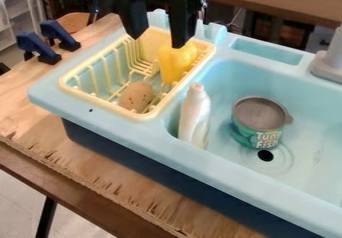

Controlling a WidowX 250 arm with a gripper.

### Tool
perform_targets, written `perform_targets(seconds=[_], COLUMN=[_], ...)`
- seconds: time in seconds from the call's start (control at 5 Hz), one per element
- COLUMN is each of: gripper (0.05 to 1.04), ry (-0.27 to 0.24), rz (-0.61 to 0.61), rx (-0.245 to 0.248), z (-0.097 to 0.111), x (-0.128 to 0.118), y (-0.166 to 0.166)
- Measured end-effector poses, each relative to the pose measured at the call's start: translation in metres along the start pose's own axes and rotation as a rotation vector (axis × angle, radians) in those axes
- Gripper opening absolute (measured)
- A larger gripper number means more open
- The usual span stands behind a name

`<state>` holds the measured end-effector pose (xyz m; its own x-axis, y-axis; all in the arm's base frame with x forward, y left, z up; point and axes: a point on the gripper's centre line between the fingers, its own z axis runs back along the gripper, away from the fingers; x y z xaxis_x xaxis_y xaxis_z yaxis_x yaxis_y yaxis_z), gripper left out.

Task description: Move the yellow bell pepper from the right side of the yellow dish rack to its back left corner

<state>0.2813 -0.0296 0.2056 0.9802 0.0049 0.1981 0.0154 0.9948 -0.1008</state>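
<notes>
The black gripper [157, 39] hangs over the back of the yellow dish rack [69, 88], its two fingers apart with nothing between them. Just below its right finger, in the rack, is a yellow object [175, 62]; whether they touch I cannot tell. A brown, speckled potato-like object [136, 96] lies at the rack's front. In the sink [308, 147], a white bottle [194, 117] leans upright against the left wall. To its right a green can [257, 123] with a grey top stands tilted near the drain.
The light blue sink unit rests on a wooden table [33, 127]. A grey faucet base [329, 62] rises at the right edge. Two dark blue clamps [60, 34] grip the table's back left edge. The sink's raised walls and the rack's rim surround the objects.
</notes>
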Motion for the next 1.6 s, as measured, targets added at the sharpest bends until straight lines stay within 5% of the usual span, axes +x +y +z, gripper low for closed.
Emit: perform_targets(seconds=[0.2, 0.4, 0.8, 1.4, 1.6], gripper=[1.007, 1.008, 1.008, 1.008, 1.005], ry=[0.028, 0.030, -0.045, 0.118, 0.135], rz=[0.005, 0.042, 0.105, 0.023, -0.002], rx=[-0.003, -0.115, -0.126, 0.010, 0.031], z=[-0.007, -0.006, -0.008, -0.042, -0.044], x=[-0.002, 0.013, 0.061, 0.074, 0.072], y=[0.002, 0.010, 0.023, 0.023, 0.021])
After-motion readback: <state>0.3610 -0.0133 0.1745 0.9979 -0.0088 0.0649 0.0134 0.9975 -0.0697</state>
